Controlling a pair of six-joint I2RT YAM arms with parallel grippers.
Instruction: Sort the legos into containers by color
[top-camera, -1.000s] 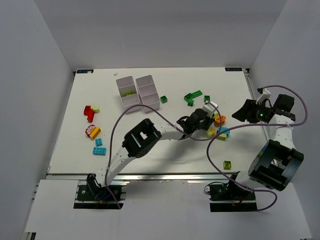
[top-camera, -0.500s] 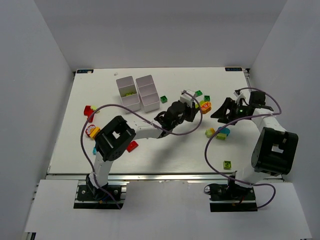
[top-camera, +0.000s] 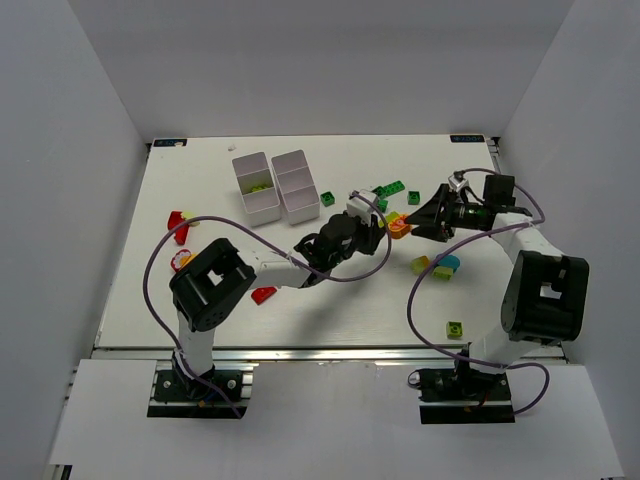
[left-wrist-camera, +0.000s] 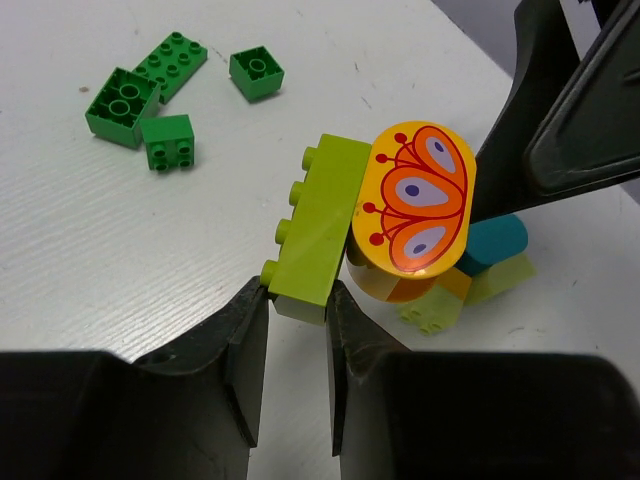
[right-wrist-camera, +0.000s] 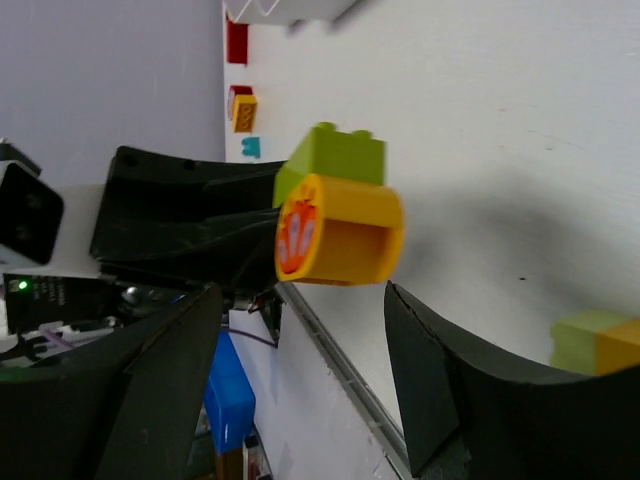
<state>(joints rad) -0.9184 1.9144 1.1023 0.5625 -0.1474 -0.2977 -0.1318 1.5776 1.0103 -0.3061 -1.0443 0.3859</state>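
Note:
My left gripper (top-camera: 374, 222) is shut on a lime green brick (left-wrist-camera: 320, 228), held above the table. A yellow rounded piece with an orange pattern (left-wrist-camera: 418, 210) is stuck to that brick. My right gripper (top-camera: 430, 212) is open right beside it. In the right wrist view the yellow piece (right-wrist-camera: 345, 230) and the lime brick (right-wrist-camera: 335, 160) hang just ahead of the spread fingers (right-wrist-camera: 190, 340), untouched. Two white trays (top-camera: 249, 166) (top-camera: 289, 160) stand at the back left; a small lime piece lies in the left one.
Dark green bricks (top-camera: 390, 190) (top-camera: 326, 198) lie behind the grippers. A cyan, lime and yellow cluster (top-camera: 437, 265) sits to the front right, with a lime brick (top-camera: 455, 328) nearer. Red bricks (top-camera: 178, 222) (top-camera: 264, 294) and a yellow one (top-camera: 185, 262) lie on the left.
My left gripper has carried the lime brick and yellow piece back and left from the cluster. My right gripper has swung in from the right edge to meet them.

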